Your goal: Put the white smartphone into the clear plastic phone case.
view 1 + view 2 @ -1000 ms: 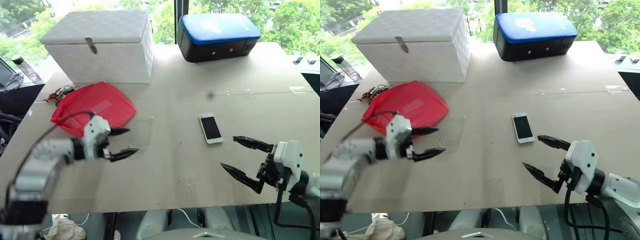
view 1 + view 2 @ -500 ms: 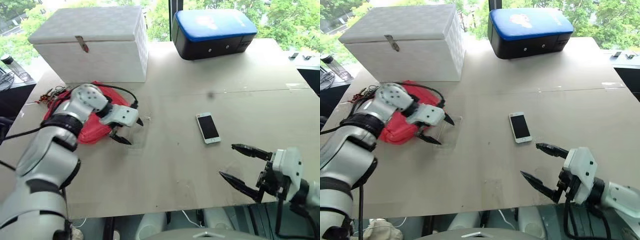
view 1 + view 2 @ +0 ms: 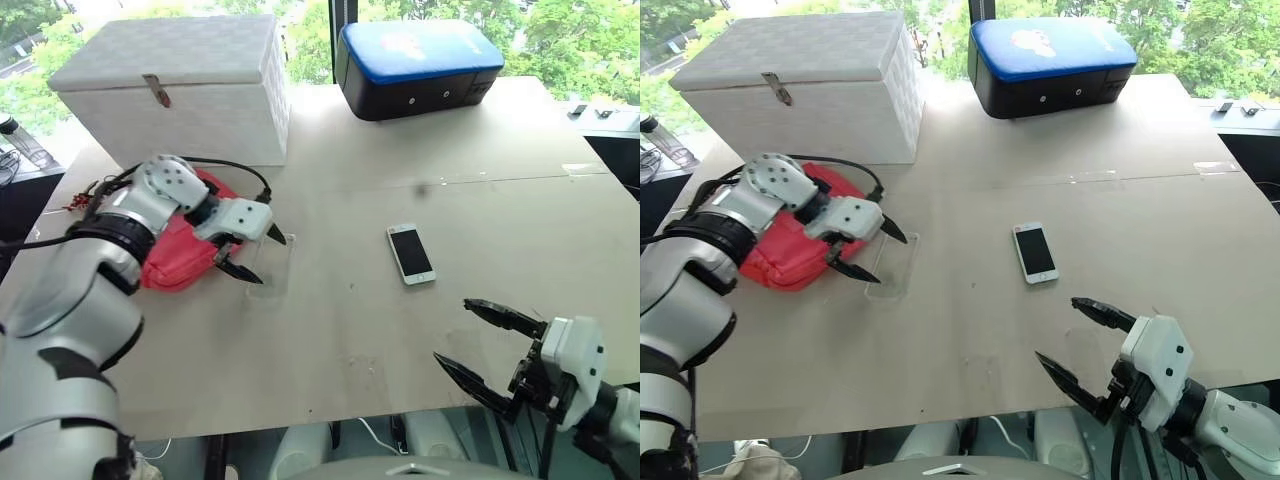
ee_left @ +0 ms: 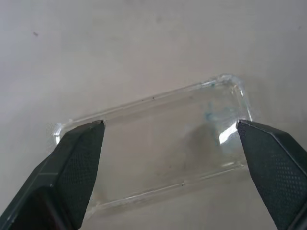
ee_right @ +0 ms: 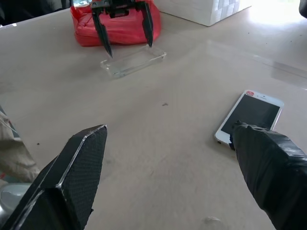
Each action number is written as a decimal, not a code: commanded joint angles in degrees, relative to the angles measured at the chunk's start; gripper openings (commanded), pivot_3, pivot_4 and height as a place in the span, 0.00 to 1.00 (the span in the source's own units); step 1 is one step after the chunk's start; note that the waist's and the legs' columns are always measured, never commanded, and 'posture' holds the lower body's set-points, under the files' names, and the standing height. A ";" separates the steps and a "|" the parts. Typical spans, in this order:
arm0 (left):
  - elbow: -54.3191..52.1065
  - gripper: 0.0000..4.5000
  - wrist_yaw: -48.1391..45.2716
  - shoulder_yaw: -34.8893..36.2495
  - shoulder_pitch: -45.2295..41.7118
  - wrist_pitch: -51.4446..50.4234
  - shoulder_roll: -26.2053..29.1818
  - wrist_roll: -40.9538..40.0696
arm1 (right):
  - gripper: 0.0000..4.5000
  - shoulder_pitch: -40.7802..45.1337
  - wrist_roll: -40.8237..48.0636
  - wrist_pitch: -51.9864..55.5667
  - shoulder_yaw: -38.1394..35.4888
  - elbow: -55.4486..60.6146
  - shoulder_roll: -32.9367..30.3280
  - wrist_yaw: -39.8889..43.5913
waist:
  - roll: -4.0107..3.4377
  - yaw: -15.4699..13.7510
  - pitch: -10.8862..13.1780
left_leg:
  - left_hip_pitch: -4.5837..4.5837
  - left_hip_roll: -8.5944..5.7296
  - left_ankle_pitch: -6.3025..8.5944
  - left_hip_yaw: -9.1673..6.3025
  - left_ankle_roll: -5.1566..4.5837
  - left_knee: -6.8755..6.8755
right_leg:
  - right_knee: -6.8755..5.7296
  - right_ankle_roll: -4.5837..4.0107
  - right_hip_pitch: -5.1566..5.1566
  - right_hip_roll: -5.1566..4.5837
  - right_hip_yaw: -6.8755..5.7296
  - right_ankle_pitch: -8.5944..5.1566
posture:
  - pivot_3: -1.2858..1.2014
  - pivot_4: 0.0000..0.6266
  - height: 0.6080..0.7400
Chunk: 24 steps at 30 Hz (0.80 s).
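Beige tabletop carries the clear plastic phone case, nearly invisible from above beside a red fabric pouch; the left wrist view shows its rim plainly. Left gripper hovers spread wide over it, empty. White smartphone lies apart, screen up. Right gripper gapes empty.

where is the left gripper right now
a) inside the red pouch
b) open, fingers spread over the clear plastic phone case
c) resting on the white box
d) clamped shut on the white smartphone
b: the left gripper is open, with its black fingers spread over the clear plastic phone case, which lies flat on the table beside the red pouch.
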<state>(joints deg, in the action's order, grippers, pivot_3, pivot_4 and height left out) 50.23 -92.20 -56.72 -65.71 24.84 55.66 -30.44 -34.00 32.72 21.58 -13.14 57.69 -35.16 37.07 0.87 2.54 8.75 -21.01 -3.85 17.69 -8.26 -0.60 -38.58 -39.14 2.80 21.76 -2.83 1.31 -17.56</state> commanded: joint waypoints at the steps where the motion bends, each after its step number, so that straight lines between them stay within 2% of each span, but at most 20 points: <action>1: -6.65 0.99 -0.30 2.11 4.42 -4.81 3.21 -4.59 | 0.97 0.84 -0.48 -1.38 1.14 1.16 0.30 -0.35 | -0.02 -0.02 -0.01 | 0.02 0.00 0.00 0.00 0.00 0.00 | -0.01 0.00 -0.01 0.00 0.00 0.00 | 0.52 0.24 1.00; 3: -13.08 0.99 -0.30 4.63 10.10 -8.92 5.88 -5.52 | 0.97 1.56 -0.99 -1.74 2.10 0.31 0.16 0.24 | -0.05 0.11 0.01 | 0.05 0.00 0.00 0.01 0.00 0.01 | -0.03 0.00 -0.01 0.01 0.03 0.00 | 0.52 0.24 1.00; 7: -21.99 0.99 1.80 13.79 20.21 -17.27 6.80 -0.56 | 0.97 2.95 -0.80 -2.06 2.10 -1.16 -0.30 1.07 | -0.07 -0.27 0.03 | 0.09 0.03 -0.01 0.00 0.01 0.03 | -0.05 -0.01 0.01 0.02 0.11 0.00 | 0.52 0.24 1.00; 8: -23.35 0.94 2.96 15.47 21.94 -18.06 6.58 1.03 | 0.99 3.26 -0.70 -2.02 2.03 -1.38 -0.39 1.16 | -0.05 -0.56 0.02 | 0.09 0.02 -0.01 0.00 0.01 0.02 | -0.06 -0.01 0.00 0.01 0.10 0.00 | 0.52 0.24 1.00; 10: -25.30 0.80 6.91 17.89 25.41 -19.79 6.03 6.07 | 1.00 3.96 -0.74 -2.05 1.92 -1.90 -0.57 1.33 | -0.08 -0.81 0.01 | 0.10 0.02 -0.01 -0.06 0.01 -0.04 | -0.06 -0.01 -0.04 0.00 0.09 0.00 | 0.52 0.24 1.00; 17: -33.46 0.04 12.56 27.14 33.40 -30.16 5.28 12.20 | 1.00 3.19 -1.75 -2.82 1.80 -2.16 -0.36 1.69 | -0.16 -0.43 -0.05 | 0.27 0.01 0.02 0.03 -0.04 -0.02 | -0.28 -0.02 -0.07 -0.16 0.17 -0.01 | 0.52 0.24 1.00; 19: -36.71 0.02 14.36 29.46 35.25 -35.02 4.80 12.46 | 1.00 3.07 -2.30 -3.15 2.06 -2.29 -0.26 1.52 | -0.26 -0.27 -0.10 | 0.30 0.02 0.02 0.08 -0.04 0.00 | -0.30 -0.02 -0.06 -0.16 0.23 -0.01 | 0.52 0.24 1.00; 21: -45.62 0.02 18.71 32.51 35.94 -50.88 3.56 6.65 | 1.00 2.83 -2.55 -3.30 2.16 -2.26 -0.09 1.28 | -0.27 -0.39 -0.11 | 0.31 0.02 0.10 0.11 -0.18 0.00 | -0.30 -0.02 -0.06 -0.19 0.26 -0.01 | 0.52 0.24 1.00; 23: -52.05 0.02 29.13 37.61 32.59 -71.07 -2.55 -0.59 | 1.00 2.23 -2.65 -3.51 1.98 -2.08 0.05 1.32 | -0.29 -0.90 -0.10 | 0.29 0.01 0.12 0.11 -0.21 -0.02 | -0.31 -0.01 -0.07 -0.21 0.28 -0.01 | 0.52 0.24 1.00; 24: -54.02 0.02 34.39 40.23 30.30 -79.13 -6.69 -2.96 | 1.00 1.92 -2.71 -3.66 1.84 -1.98 0.10 1.40 | -0.32 -2.12 -0.05 | 0.26 -0.03 0.13 0.05 -0.23 -0.06 | -0.31 0.00 -0.08 -0.25 0.30 -0.01 | 0.52 0.24 1.00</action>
<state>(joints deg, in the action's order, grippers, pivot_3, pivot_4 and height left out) 1.98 -65.09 -20.57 -32.30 -41.57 51.90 -28.14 -31.99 29.77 19.55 -10.67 54.58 -35.26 38.34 0.55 0.42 8.71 -20.88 -3.92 17.82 -8.39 -0.85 -38.86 -39.46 2.83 21.67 -2.97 1.48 -17.58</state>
